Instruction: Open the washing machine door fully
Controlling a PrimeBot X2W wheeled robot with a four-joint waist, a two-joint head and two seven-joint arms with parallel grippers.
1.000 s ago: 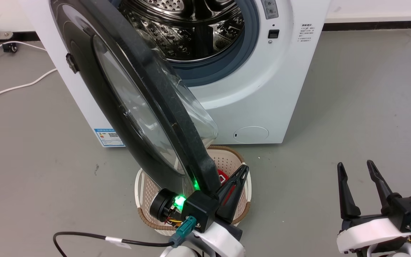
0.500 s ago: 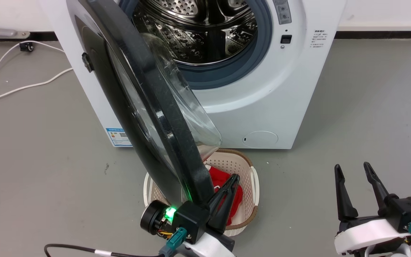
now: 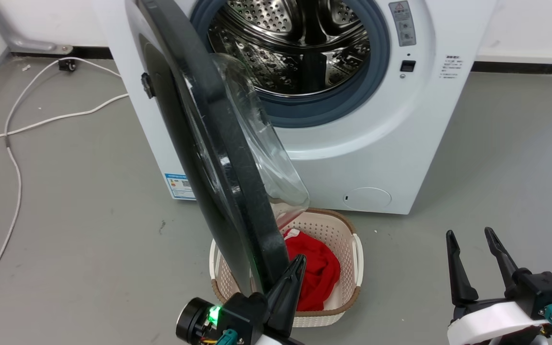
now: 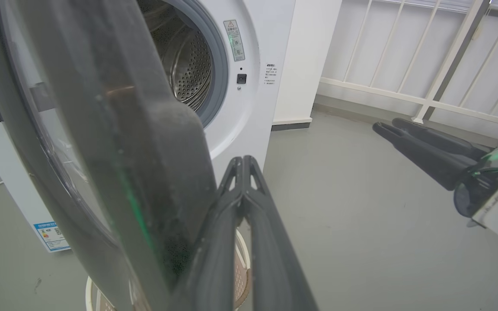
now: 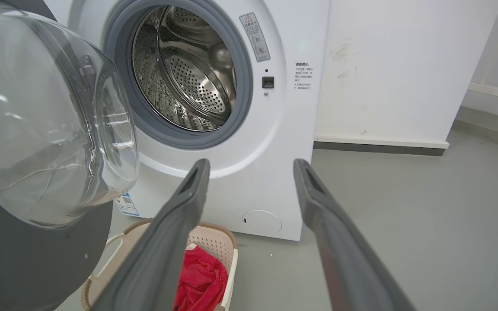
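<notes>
My left fingers (image 3: 289, 282) are closed tip to tip with nothing between them, resting against the inner rim of the washing machine door (image 3: 218, 143). The door is swung out from the washing machine (image 3: 376, 143), roughly edge-on, over the basket (image 3: 352, 239) holding a red cloth (image 3: 321, 273). My right fingers (image 5: 175, 224) are spread and empty, off to the side above the floor (image 3: 65, 215).

We see the washing machine door (image 3: 223, 143) as glossy black plastic with a dusty, scuffed edge and a smooth clear glass bowl (image 5: 50, 125), drum (image 3: 295, 57) shiny perforated steel, gasket (image 3: 304, 112) matt rubber, washing machine (image 3: 376, 158) body smooth white, basket (image 3: 343, 239) cream perforated plastic, cloth (image 3: 316, 273) soft red fabric.
</notes>
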